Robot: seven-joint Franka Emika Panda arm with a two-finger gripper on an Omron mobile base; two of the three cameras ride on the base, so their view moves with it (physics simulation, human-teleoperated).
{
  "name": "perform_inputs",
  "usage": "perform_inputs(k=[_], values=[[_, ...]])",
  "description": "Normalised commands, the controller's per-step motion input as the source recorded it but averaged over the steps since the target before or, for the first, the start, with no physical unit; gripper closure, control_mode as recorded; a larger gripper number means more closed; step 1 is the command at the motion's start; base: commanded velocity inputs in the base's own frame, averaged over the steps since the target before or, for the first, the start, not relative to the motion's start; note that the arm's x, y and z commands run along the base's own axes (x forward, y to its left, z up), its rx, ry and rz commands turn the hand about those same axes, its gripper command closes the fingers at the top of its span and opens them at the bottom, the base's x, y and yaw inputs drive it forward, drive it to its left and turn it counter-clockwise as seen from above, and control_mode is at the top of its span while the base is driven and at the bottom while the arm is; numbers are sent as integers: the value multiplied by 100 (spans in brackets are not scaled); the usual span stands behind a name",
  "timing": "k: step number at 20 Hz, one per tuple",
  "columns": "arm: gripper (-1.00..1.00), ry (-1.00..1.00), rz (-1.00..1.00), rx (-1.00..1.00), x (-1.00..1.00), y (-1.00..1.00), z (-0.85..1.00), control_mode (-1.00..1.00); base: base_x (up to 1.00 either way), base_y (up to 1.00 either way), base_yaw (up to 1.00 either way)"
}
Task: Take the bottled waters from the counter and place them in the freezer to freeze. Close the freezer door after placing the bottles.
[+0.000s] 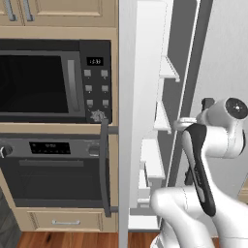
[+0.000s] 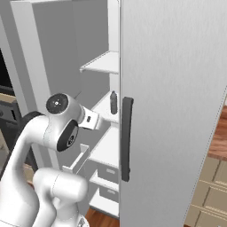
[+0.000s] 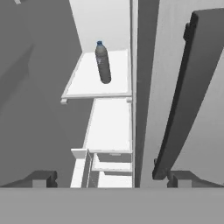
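The freezer (image 2: 66, 53) stands open, its white shelves bare except for one bottled water. That greyish, blue-capped bottle (image 3: 103, 63) (image 2: 114, 102) stands upright on a middle shelf (image 3: 85, 83). My gripper (image 3: 113, 179) is open and holds nothing; it hangs in front of the compartment, well short of the bottle and beside the fridge door's dark handle (image 3: 183, 87). The freezer door (image 1: 127, 121) is swung wide and seen edge-on, with its door racks (image 1: 167, 72) facing inward. A strip of the counter (image 2: 219, 137) shows at the far right.
The shut right-hand fridge door (image 2: 177, 88) with its handle (image 2: 126, 137) stands close to my hand. A black microwave (image 1: 53, 80) and a wall oven (image 1: 53, 169) sit left of the open door. Lower freezer shelves and drawers (image 3: 109, 166) lie beneath.
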Motion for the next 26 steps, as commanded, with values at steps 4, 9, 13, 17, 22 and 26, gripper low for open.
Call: perform_inputs(k=[4, 9, 13, 17, 22, 26], values=[[-100, 6, 0, -12, 0, 2, -43, -100, 0, 0, 0], [-100, 4, 0, -2, 0, 0, -11, -100, 0, 0, 0], [-100, 0, 0, 0, -1, 0, 0, -100, 0, 0, 0], [-100, 1, 0, 0, -27, -1, 0, 100, -16, -3, -1], [-100, 0, 0, 0, 0, 0, 0, 100, -51, -38, -11], [-100, 0, 0, 0, 0, 0, 0, 100, -5, -63, -45]])
